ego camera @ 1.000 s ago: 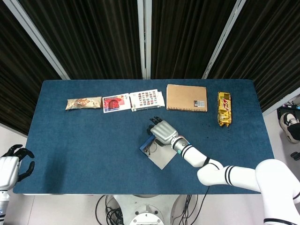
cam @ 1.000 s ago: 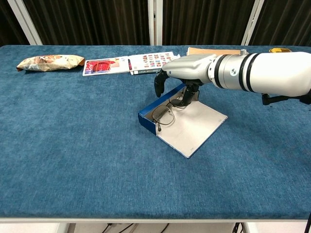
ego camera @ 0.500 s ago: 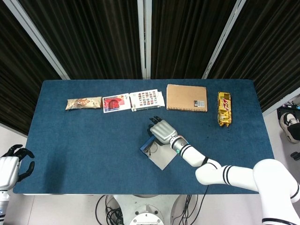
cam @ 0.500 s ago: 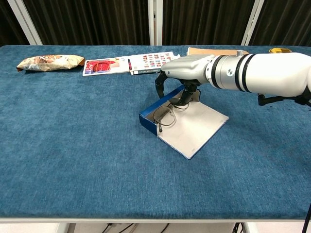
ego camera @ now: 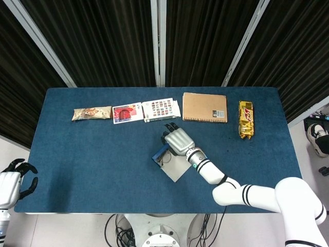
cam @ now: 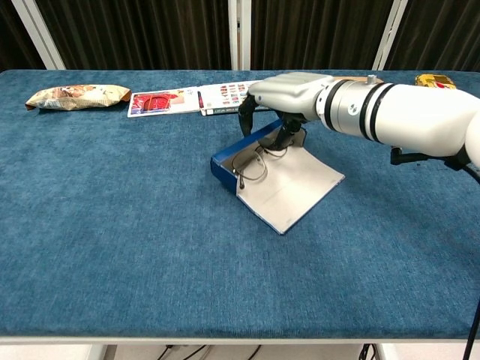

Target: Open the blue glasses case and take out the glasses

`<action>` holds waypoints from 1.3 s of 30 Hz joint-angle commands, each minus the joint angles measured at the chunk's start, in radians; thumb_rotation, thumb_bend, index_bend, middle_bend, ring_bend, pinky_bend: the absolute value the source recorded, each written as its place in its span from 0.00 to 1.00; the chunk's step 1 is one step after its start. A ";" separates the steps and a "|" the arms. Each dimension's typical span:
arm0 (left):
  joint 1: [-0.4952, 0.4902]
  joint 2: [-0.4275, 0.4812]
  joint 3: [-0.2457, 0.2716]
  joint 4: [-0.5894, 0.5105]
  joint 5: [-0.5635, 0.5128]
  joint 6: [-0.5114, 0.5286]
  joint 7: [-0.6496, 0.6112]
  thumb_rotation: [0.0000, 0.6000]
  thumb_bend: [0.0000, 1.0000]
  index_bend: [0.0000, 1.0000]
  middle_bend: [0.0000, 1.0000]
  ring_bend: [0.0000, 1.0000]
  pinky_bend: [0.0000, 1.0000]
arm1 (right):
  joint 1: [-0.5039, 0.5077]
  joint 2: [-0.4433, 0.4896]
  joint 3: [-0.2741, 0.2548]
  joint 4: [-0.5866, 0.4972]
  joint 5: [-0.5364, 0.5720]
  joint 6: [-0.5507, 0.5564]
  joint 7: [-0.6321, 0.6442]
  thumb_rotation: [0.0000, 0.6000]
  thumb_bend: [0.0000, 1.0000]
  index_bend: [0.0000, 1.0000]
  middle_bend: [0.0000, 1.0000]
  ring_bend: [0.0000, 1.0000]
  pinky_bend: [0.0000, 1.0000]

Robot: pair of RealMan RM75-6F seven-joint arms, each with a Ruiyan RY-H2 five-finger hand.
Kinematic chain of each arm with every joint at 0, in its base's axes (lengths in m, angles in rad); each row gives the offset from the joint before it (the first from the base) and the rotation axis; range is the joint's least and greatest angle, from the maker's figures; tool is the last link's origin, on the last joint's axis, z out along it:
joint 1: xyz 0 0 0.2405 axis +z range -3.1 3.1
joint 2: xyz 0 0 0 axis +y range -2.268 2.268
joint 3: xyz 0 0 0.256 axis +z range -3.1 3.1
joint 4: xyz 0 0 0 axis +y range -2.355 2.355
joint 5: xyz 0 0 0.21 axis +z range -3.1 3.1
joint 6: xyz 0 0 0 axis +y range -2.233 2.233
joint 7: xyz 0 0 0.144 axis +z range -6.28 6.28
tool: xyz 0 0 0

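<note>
Covering the table (ego camera: 92,154), blue cloth

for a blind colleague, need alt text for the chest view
The robot's right hand reaches down into an open blue glasses case on a blue table, fingers at the glasses, whose frame rests partly on the flat grey lid. A snack packet, leaflets and a notebook line the far edge.

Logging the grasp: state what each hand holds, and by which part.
Right hand pinches the open blue case by its wall, at the far end. Left hand holds nothing.
</note>
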 commanded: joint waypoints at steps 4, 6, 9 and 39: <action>-0.001 0.001 0.000 -0.001 0.000 -0.001 0.000 1.00 0.40 0.49 0.41 0.21 0.52 | -0.095 -0.111 0.009 0.100 -0.090 0.193 0.043 1.00 0.45 0.68 0.29 0.00 0.00; -0.001 0.001 0.000 -0.001 0.000 -0.001 0.001 1.00 0.40 0.49 0.41 0.21 0.52 | -0.114 -0.135 0.011 0.130 -0.118 0.232 0.061 1.00 0.45 0.68 0.29 0.00 0.00; -0.001 0.001 0.000 -0.002 -0.001 -0.002 0.002 1.00 0.40 0.49 0.41 0.21 0.52 | -0.135 -0.165 0.013 0.174 -0.163 0.287 0.082 1.00 0.44 0.68 0.29 0.00 0.00; -0.002 0.002 0.000 -0.003 -0.002 -0.004 0.005 1.00 0.40 0.49 0.41 0.21 0.52 | -0.197 0.028 0.064 -0.077 -0.167 0.151 0.048 1.00 0.31 0.18 0.17 0.00 0.00</action>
